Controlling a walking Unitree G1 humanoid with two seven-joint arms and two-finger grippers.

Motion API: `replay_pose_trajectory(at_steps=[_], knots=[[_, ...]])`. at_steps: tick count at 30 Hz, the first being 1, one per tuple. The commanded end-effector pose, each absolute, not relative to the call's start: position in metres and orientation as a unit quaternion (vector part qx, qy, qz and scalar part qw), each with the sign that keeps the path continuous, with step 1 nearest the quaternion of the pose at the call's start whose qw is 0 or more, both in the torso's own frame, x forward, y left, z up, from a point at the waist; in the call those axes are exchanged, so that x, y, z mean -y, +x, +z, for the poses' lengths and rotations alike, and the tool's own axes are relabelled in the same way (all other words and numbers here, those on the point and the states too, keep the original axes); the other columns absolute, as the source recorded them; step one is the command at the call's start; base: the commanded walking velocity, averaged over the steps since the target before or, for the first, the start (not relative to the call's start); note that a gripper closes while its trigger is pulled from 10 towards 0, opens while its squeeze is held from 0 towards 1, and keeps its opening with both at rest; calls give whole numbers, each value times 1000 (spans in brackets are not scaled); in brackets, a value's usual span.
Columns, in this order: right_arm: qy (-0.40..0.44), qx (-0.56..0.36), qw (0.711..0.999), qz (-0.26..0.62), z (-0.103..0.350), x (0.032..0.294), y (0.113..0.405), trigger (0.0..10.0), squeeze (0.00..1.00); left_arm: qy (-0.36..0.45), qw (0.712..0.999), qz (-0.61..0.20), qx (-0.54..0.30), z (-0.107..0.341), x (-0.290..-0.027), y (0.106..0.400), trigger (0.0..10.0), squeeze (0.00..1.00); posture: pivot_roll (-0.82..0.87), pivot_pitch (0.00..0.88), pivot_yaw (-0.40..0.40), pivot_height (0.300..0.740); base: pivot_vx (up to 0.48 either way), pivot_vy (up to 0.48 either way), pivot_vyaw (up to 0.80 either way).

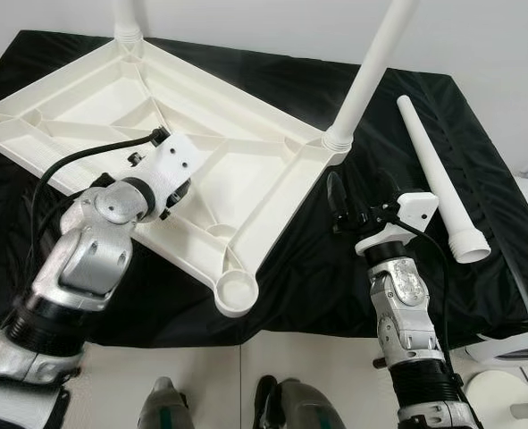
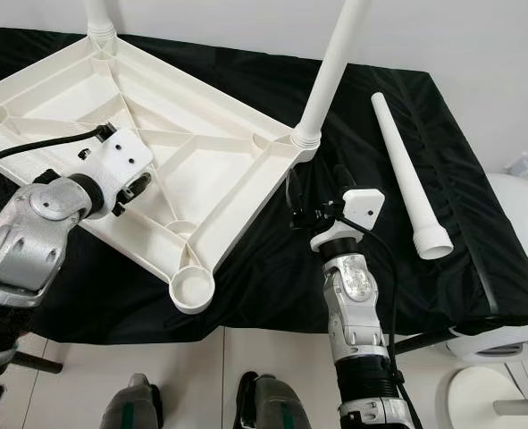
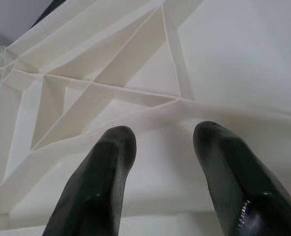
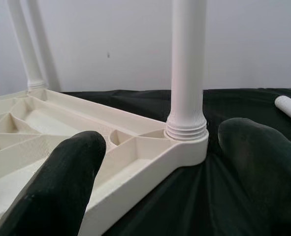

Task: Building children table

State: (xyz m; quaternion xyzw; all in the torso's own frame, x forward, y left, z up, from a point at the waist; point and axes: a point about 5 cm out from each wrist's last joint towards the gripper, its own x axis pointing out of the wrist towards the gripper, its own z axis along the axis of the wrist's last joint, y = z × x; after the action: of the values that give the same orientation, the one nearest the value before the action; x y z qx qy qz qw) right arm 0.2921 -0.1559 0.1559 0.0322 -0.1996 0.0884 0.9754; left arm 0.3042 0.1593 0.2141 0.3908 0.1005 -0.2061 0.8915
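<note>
I saw the black cloth [image 1: 478, 161] covering the work surface, with the robot's feet [image 1: 286, 407] on pale floor at its near edge and a white seat [image 2: 514, 344] off its near right corner. The upturned white tabletop [image 1: 246, 170] lay across the cloth's left and middle, ribs up; one leg [image 1: 371, 67] stood screwed into its right corner socket, another [image 1: 127, 20] at the far corner, and its near socket [image 1: 237, 293] sat empty. A loose leg [image 1: 433, 174] lay along the cloth's right side. My left gripper [image 3: 160, 162], fingers spread, hovered over the tabletop's ribbed underside. My right gripper [image 1: 357, 195], also spread, sat just beside the right corner, the standing leg between its fingers [image 4: 61, 177] in the wrist view, not touching.
</note>
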Motion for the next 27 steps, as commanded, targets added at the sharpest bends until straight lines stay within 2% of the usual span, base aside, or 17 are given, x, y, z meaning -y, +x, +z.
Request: replay_pose_trajectory(at_steps=[1,8,15,22,27], knots=[[35,190,978,81,153,161,290,10000,0,388,886,-233,-99,214,-157,298,10000,0,81,113,-108,740,0,0,0],[36,180,979,83,152,161,289,10000,0,384,876,-273,-103,214,-160,287,10000,0,88,113,-115,740,0,0,0],[30,176,980,85,154,165,292,10000,0,393,841,-354,-109,207,-153,269,10000,0,90,105,-122,740,0,0,0],[26,174,981,84,155,167,292,10000,0,397,828,-381,-109,205,-150,263,10000,0,86,102,-123,740,0,0,0],[25,172,981,82,156,168,293,10000,0,405,806,-416,-115,198,-144,255,10000,0,83,90,-125,740,0,0,0]])
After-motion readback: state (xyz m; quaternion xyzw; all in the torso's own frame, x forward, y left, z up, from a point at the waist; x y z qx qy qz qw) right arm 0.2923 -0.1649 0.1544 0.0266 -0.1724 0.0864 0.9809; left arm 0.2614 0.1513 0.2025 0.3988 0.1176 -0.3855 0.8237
